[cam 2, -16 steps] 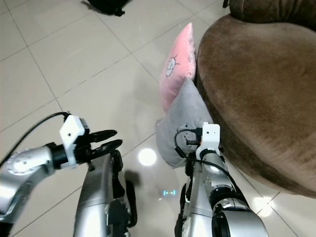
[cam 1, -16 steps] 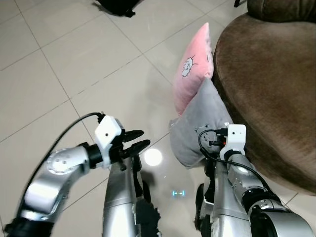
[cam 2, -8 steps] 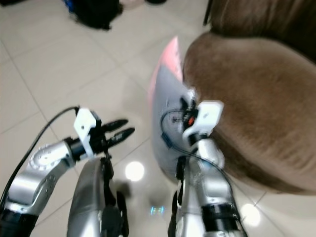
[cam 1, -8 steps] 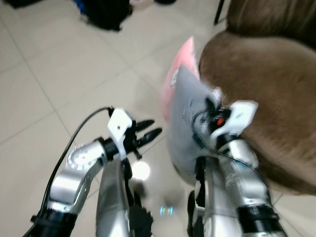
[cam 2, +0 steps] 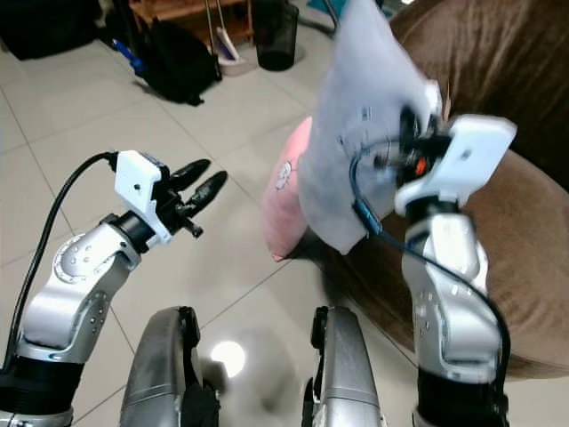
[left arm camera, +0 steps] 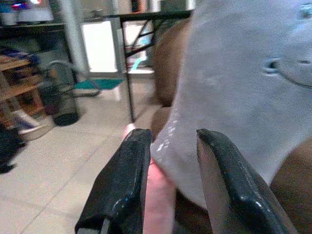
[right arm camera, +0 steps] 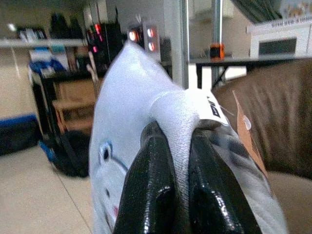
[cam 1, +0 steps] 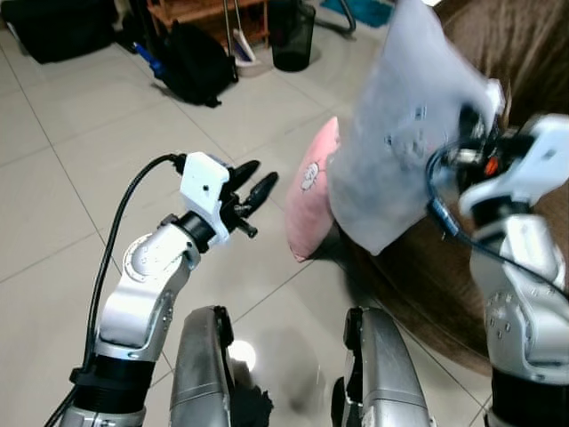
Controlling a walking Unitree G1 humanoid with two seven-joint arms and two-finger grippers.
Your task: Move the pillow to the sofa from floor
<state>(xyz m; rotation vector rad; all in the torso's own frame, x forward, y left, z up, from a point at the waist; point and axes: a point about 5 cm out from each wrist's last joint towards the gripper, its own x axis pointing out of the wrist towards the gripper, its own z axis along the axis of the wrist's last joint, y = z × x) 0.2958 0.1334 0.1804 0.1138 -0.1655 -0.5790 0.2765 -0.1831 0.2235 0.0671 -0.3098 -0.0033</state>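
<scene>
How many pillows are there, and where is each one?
2. The grey pillow is held up in the air by the right end effector, beside the brown sofa. The pink pillow stands on the floor, leaning against the sofa.

Pale glossy floor tiles are catching ceiling-light glare, a black backpack and dark bin are sitting by wooden shelving.

Grey pillow motion-blurred, top cropped
</scene>
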